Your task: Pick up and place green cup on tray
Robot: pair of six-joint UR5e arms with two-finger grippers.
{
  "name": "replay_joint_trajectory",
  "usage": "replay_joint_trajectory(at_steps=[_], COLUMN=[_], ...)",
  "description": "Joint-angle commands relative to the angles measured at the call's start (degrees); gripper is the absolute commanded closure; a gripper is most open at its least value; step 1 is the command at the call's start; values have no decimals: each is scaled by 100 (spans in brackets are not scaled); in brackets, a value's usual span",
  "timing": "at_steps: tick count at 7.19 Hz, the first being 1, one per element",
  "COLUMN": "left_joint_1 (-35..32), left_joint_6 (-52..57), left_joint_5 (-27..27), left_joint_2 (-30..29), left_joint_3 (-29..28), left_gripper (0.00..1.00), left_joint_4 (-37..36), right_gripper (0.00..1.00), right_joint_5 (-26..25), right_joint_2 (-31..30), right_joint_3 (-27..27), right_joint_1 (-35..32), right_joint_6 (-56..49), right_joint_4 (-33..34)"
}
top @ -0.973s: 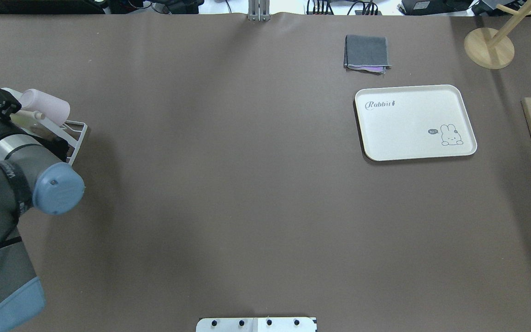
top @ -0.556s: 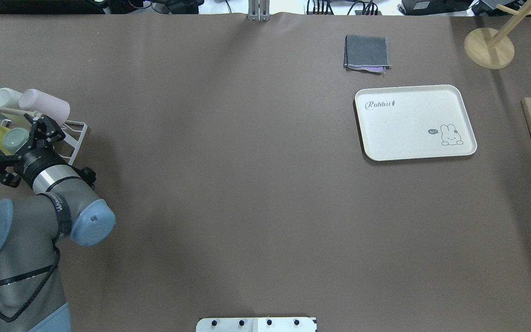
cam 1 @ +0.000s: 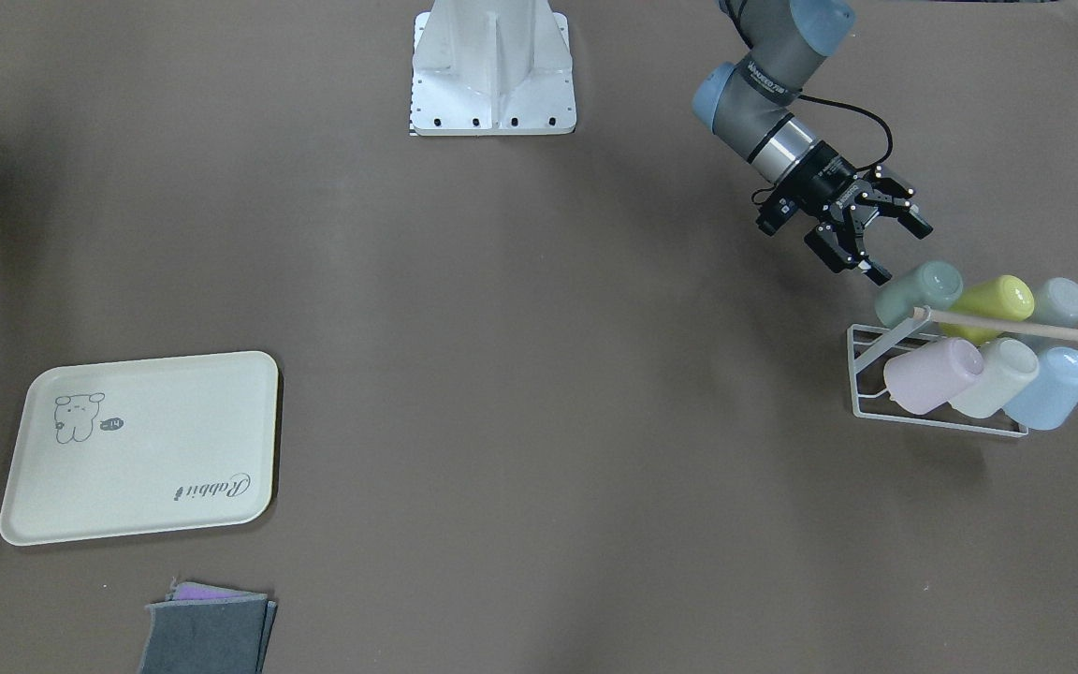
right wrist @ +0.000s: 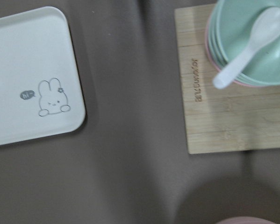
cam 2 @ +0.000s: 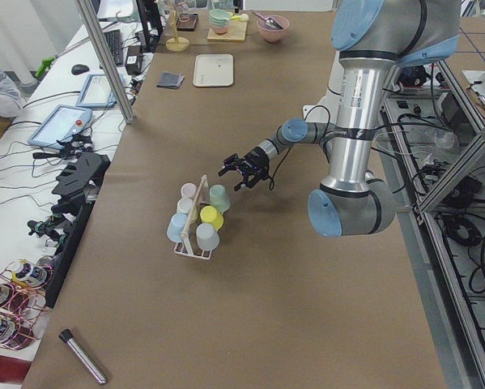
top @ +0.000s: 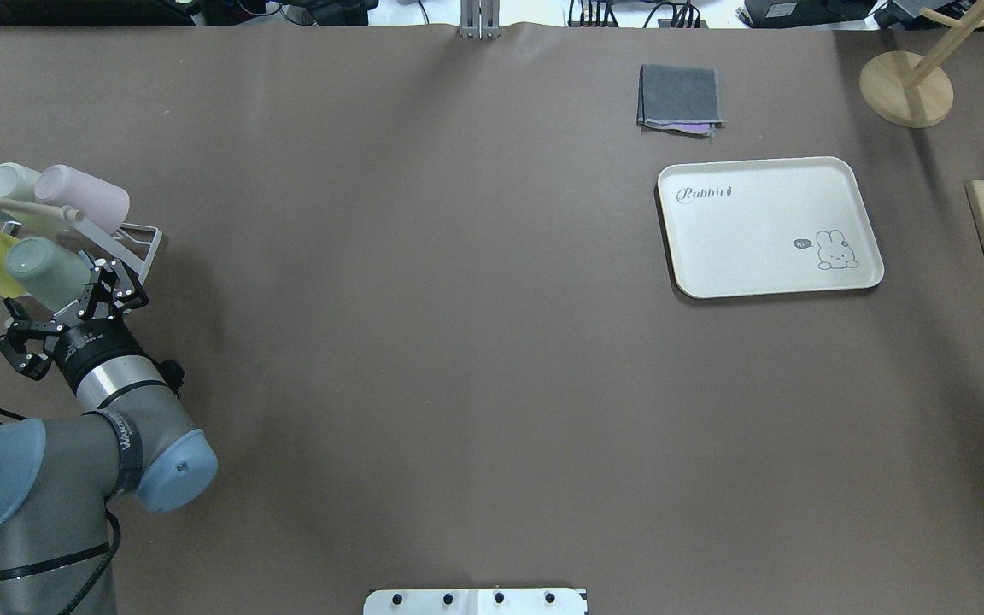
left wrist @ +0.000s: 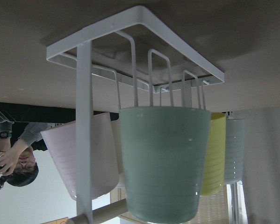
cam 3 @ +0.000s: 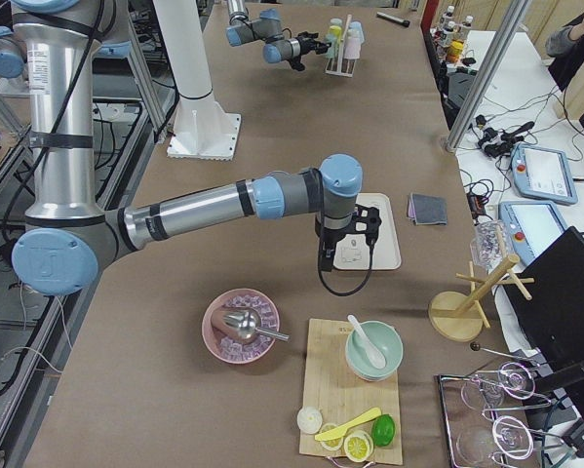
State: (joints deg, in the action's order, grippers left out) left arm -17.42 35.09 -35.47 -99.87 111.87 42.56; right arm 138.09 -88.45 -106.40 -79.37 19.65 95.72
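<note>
On the white wire rack (left wrist: 83,93), at the end of the row nearest the robot: green cup (cam 1: 920,290). Sits upside down over wire prongs, leaning outward, base uppermost. Stands just beside the yellow-green cup (cam 1: 993,304), next along that row of the rack, with the pale grey-blue cup (cam 1: 1058,301) at the row's other end. Across the rack's wooden rod (cam 1: 1016,327), a 2nd row of 3: pink cup (cam 1: 932,374), cream cup (cam 1: 996,376), light blue cup (cam 1: 1049,388).

Just off the rack's green-cup corner: left gripper (cam 1: 902,253), jaws spread wide, holding nothing, aimed at the green cup. Puts 1 fingertip (cam 1: 876,273) just beside the cup's lower end; contact too fine to tell. Straight ahead in the left wrist view: the same cup, filling the middle, rack prongs running into its mouth.

Well apart from the rack, toward the opposite end of the brown table (top: 458,342): tray (top: 757,256), cream, lying flat, printed with a small rabbit and the word "Rabbit". About as far from the rack, nearer the operators' side: folded grey cloth (top: 680,96). Farther still from the rack: wooden board (right wrist: 224,121) bearing stacked bowls (right wrist: 228,28) and a white spoon (right wrist: 245,53).

High over the bare table between tray and wooden board: right gripper (cam 3: 345,244), seen only from the side. Jaws spread wide.
</note>
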Motion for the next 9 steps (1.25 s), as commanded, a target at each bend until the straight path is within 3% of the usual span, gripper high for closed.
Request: replay_joint_trajectory(at_steps=[1, 2, 3, 5, 7, 8, 9], left_joint_1=[-7, 2, 28, 28, 10, 28, -7], left_joint_6=[-28, -211, -579, -740, -732, -741, -723], left_joint_5=[512, 515, 515, 489, 524, 524, 532], left_joint_2=[12, 12, 21, 90, 109, 109, 100], left_joint_3=[-305, -358, -481, -552, -762, -841, -894], left_gripper=[4, 5, 7, 7, 7, 6, 6], left_joint_4=[15, 7, -20, -20, 24, 42, 33], right_gripper=[0, 0, 0, 0, 0, 1, 10], right_joint_5=[-45, -98, -159, -554, -670, -661, -644], right_joint_2=[705, 950, 1161, 1521, 1760, 1787, 1857], right_joint_3=[1158, 2174, 2785, 3351, 4010, 4021, 4030], right_joint_1=[534, 667, 842, 1080, 1160, 1169, 1169], right_joint_6=[48, 100, 100, 100, 109, 144, 214], right_joint_4=[-1002, -2343, -2756, -2839, -3373, -3376, -3384])
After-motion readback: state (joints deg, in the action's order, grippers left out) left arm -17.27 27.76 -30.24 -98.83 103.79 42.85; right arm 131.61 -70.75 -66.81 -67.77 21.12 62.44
